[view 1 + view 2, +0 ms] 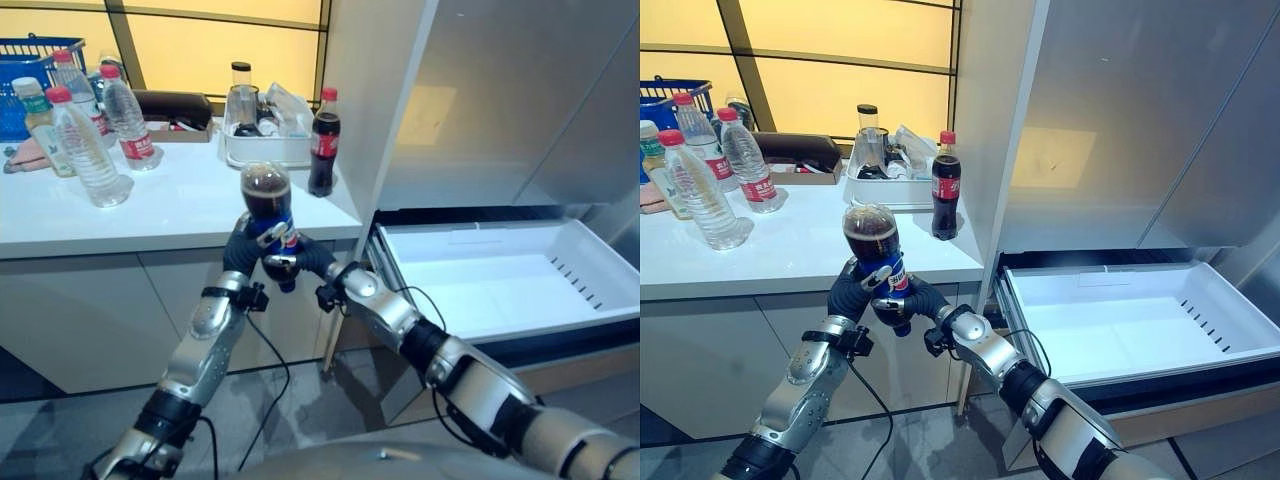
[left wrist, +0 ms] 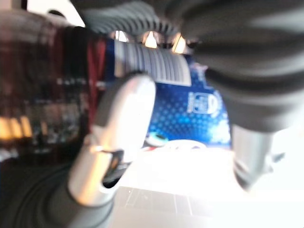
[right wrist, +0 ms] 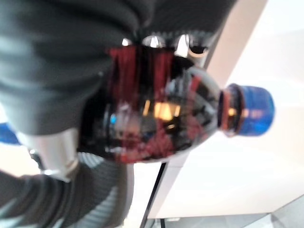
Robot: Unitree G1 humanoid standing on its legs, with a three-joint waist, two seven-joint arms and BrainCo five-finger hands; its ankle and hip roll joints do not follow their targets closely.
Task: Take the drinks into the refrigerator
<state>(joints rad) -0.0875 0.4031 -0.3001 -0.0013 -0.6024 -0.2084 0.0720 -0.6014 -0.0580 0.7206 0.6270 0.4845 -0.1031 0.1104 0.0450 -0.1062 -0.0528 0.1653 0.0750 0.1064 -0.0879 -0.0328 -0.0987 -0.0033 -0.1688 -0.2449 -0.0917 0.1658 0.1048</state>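
Dark cola bottle (image 1: 267, 205) is gripped upside down by left hand (image 1: 242, 252) and right hand (image 1: 300, 257) beside open drawer (image 1: 505, 275).

no legible text, bottle labels (image 2: 199, 102) too blurred (logos only)

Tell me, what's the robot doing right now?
Left robot hand and right robot hand both shut on blue-label cola bottle, held before the counter. Fridge drawer open to the right. Path unobstructed.

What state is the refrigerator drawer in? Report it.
Open: the white refrigerator drawer is pulled out, its bare inside showing. The cola bottle sits outside, gripped by both hands.
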